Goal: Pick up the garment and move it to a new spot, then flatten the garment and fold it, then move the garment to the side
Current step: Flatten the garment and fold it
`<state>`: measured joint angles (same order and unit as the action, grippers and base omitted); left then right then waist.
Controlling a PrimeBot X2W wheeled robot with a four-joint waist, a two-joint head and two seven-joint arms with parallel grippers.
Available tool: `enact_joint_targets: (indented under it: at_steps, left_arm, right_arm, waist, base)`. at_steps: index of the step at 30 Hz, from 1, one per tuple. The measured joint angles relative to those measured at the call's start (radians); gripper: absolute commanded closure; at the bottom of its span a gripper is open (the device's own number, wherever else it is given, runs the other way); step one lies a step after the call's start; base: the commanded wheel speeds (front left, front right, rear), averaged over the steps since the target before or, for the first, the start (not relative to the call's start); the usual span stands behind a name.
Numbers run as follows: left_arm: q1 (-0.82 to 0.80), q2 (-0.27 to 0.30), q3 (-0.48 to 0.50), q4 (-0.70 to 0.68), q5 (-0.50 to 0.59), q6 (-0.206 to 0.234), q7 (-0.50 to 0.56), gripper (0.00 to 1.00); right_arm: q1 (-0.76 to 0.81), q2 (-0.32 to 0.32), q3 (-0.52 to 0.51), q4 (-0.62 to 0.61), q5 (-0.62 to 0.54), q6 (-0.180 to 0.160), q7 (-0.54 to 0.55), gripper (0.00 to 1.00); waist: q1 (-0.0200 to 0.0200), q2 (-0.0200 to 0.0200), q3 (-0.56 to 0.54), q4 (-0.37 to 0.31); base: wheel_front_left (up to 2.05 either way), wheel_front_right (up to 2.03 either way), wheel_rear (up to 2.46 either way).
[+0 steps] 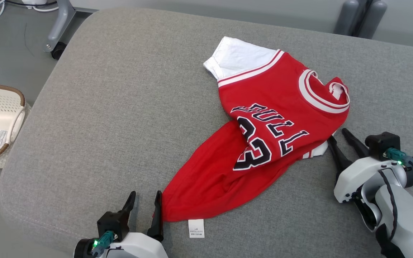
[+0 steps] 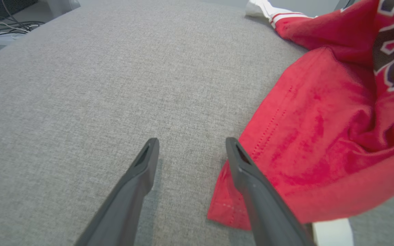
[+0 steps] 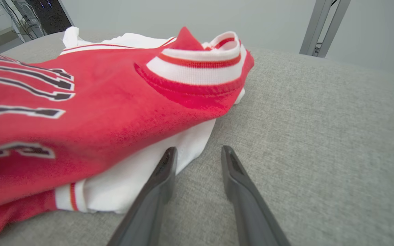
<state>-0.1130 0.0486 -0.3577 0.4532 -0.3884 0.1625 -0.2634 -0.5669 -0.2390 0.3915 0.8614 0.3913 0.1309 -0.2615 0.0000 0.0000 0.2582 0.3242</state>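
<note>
On a broad grey cushioned surface (image 1: 120,107) that spans most of the head view, a red basketball jersey (image 1: 264,118) lies crumpled and half twisted, right of centre. Black and white lettering and a number face up, and the lower body of the shirt narrows into a bunched tail reaching toward the robot. A pale perforated basket (image 1: 20,98) sits off the surface on the floor at far left.

The left gripper (image 1: 145,195) rests low at the near edge with its two dark fingers spread wide and nothing between them; its inner finger lies against the jersey's hem corner. The right gripper (image 1: 337,135) sits at the jersey's right side with a narrower gap that holds no cloth. In the right wrist view one finger touches the edge of a white sleeve (image 3: 142,167) tucked under the red fabric, while the other rests on bare cushion.

The striped collar (image 1: 323,95) stands up in a loop at the far right. A small white care label (image 1: 196,228) pokes out from the hem near the robot.

Judging by this, the first pick-up is already done. The likely risk is that either gripper shuts beside the cloth, since both straddle cushion rather than fabric. Or the right one may pinch just the sleeve, so the twisted body drags and bunches further when lifted.
</note>
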Motion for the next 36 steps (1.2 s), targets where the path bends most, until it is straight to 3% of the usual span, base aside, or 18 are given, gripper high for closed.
enact_joint_targets:
  at_steps: [1,2,3,7,13,21,29,32,36]
  left_arm:
    - [0.0,0.0,0.0,0.0,0.0,0.0,0.0,0.0]
    - [0.0,0.0,0.0,-0.001,0.0,0.0,0.0,0.0]
    - [-0.001,0.0,0.0,-0.001,0.0,0.0,0.0,0.0]
    - [-0.013,0.0,0.003,-0.002,0.002,0.0,0.0,0.0]
    - [-0.001,0.0,0.032,-0.004,0.02,-0.002,0.0,0.0]
    - [0.03,0.0,0.066,0.003,0.044,-0.011,0.0,0.0]
    - [0.057,0.0,0.094,0.015,0.056,-0.013,0.0,0.0]
    - [0.07,0.0,0.1,0.025,0.064,-0.016,0.0,0.0]
    - [0.087,0.0,0.12,0.028,0.073,-0.016,0.0,0.0]
  right_arm:
    - [-0.011,0.004,0.007,0.011,-0.007,0.0,0.0,0.67]
    - [-0.022,0.009,0.01,0.021,-0.013,0.0,0.0,0.9]
    - [-0.032,0.014,0.013,0.033,-0.013,0.0,0.0,1.0]
    - [-0.059,0.021,0.0,0.058,-0.01,0.0,0.0,1.0]
    - [-0.031,0.013,-0.094,-0.048,0.005,0.0,0.0,1.0]
    - [0.107,0.013,-0.201,-0.26,-0.016,0.0,0.0,1.0]
    - [0.306,0.063,-0.248,-0.34,-0.072,0.0,0.0,1.0]
    - [0.38,0.104,-0.279,-0.327,-0.088,0.0,0.0,0.0]
    - [0.435,0.139,-0.347,-0.373,-0.128,0.0,0.0,0.0]
  waist:
    - [0.0,0.0,0.002,0.0]
    - [0.0,0.0,0.005,0.0]
    - [0.0,0.0,0.006,0.0]
    - [0.0,0.0,0.003,-0.004]
    - [0.0,0.0,-0.034,-0.037]
    - [0.0,0.0,-0.108,-0.135]
    - [0.0001,0.0,-0.182,-0.241]
    - [0.0,0.0,-0.204,-0.269]
    - [0.0,0.0,-0.229,-0.3]
  base:
    - [0.0,0.0,0.0]
    - [0.0,0.0,0.0]
    - [0.0,0.0,0.0]
    - [0.0,0.0,0.0]
    - [0.0,0.0,0.0]
    - [0.0,0.0,0.0]
    - [0.0,0.0,0.0]
    - [0.0,0.0,0.0]
    - [0.0,0.0,0.0]
